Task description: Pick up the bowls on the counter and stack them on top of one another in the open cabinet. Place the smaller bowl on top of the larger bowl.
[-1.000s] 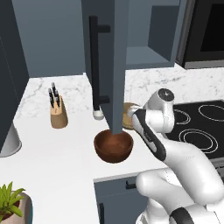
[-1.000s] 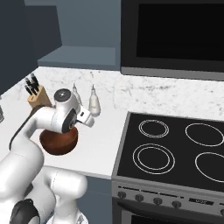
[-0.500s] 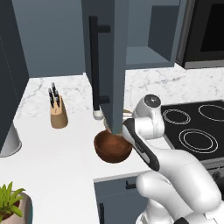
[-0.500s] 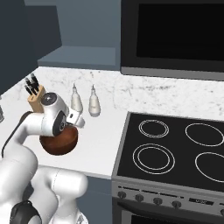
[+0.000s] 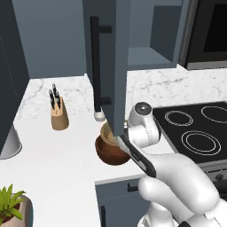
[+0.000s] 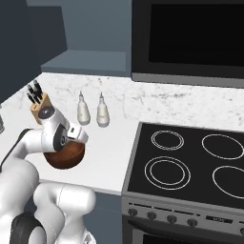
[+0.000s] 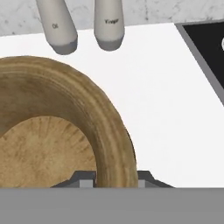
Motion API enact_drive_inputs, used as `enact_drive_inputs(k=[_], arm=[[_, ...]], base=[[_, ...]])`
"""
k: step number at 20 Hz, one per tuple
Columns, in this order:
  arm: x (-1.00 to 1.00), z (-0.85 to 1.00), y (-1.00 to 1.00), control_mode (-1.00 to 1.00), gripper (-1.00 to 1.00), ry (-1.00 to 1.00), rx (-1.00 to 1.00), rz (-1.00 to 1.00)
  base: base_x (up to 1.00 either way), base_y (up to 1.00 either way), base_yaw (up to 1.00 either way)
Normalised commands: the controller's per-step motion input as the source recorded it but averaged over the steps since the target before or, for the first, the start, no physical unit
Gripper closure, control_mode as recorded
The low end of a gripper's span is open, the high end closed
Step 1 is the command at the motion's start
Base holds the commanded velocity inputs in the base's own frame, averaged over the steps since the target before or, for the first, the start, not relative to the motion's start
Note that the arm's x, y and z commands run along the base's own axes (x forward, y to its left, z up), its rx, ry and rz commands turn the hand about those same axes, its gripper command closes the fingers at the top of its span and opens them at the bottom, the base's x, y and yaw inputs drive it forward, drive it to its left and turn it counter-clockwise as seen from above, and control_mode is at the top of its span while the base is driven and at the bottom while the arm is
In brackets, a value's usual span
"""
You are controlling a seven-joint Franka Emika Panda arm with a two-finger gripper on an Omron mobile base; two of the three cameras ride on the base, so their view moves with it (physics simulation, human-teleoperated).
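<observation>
My gripper [image 7: 116,180] is shut on the rim of the smaller bowl [image 7: 52,131], a light tan wooden bowl; one fingertip [image 7: 87,178] sits inside the rim and the other outside. In the left base view the smaller bowl [image 5: 107,132] hangs just over the larger bowl [image 5: 111,153], dark reddish-brown, which rests on the white counter [image 5: 66,150] near its front edge. The cabinet door [image 5: 108,66] stands open in front of both and hides part of them. The larger bowl [image 6: 64,157] lies under my hand in the right base view. The cabinet shelf [image 5: 150,57] is above and behind.
Two white shakers [image 6: 83,109] [image 6: 102,110] stand at the back of the counter, with a knife block [image 5: 58,115] to their left. The black stove [image 6: 190,162] lies to the right. A potted plant [image 5: 11,208] and a grey pot [image 5: 9,142] sit at the left.
My arm has swung left with the smaller bowl, from beside the larger bowl to just over it. The larger bowl has stayed put.
</observation>
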Motion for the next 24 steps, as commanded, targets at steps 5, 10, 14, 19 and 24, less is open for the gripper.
enact_drive_inputs(k=[5,10,14,19,24], arm=[[0.00,-0.31,0.02,-1.00,1.00,0.02,-0.09,0.02],[0.00,-0.20,0.17,-1.00,-1.00,0.03,-0.05,0.03],[0.03,-0.01,0.02,-1.00,-1.00,0.02,0.00,0.00],[0.00,0.64,-0.28,-1.00,-1.00,-0.02,0.06,0.00],[0.01,0.20,-0.46,-1.00,-1.00,0.11,0.00,0.00]], base=[[0.00,0.00,0.00],[0.00,0.00,0.00],[0.00,0.00,0.00],[0.00,0.00,0.00],[0.00,0.00,0.00]])
